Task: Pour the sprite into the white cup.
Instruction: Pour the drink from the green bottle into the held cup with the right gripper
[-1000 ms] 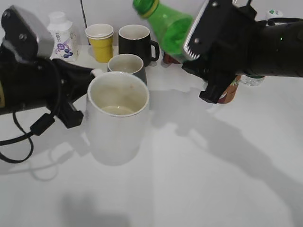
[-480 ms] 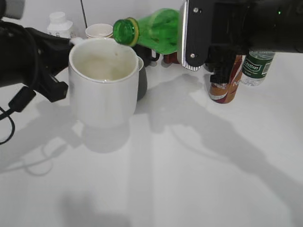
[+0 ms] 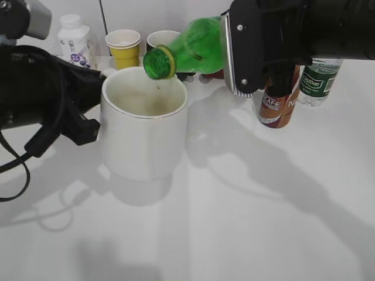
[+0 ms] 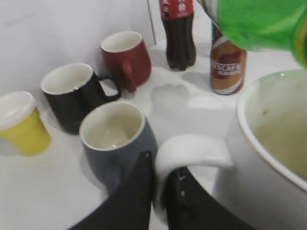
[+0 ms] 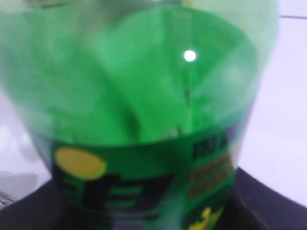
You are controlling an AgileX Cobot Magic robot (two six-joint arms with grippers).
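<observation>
Gripping, right claw: the right gripper (image 3: 249, 55) is clamped across the body of the sprite (image 3: 196, 44); only one grey finger plate shows in the exterior view, so the width of the spread cannot be judged beyond the bottle's girth.
Sprite position: tipped nearly level, green neck (image 3: 157, 63) lowest and hanging over the far rim of the white cup (image 3: 143, 134), cap off.
Sprite close up: the right wrist view is filled by the green bottle wall, with the label's yellow dot (image 5: 79, 163) at lower left.
Left claw: the left gripper (image 4: 156, 191) has its two dark fingers (image 4: 132, 199) pinched on the white cup's handle (image 4: 192, 151), one on each side of the loop.
White cup position: held up above the left centre of the table (image 3: 263, 222), mouth open upward, pale residue visible inside.
Behind the cup: a grey mug (image 4: 115, 139) just beside the handle, then a black mug (image 4: 72, 93), a red mug (image 4: 127, 57) and a yellow paper cup (image 3: 124, 50).
Further back: a small white bottle (image 3: 73, 40) at far left, a dark cola bottle (image 4: 178, 33), a brown coffee bottle (image 3: 276, 102) and a clear water bottle (image 3: 316, 82) to the right.
</observation>
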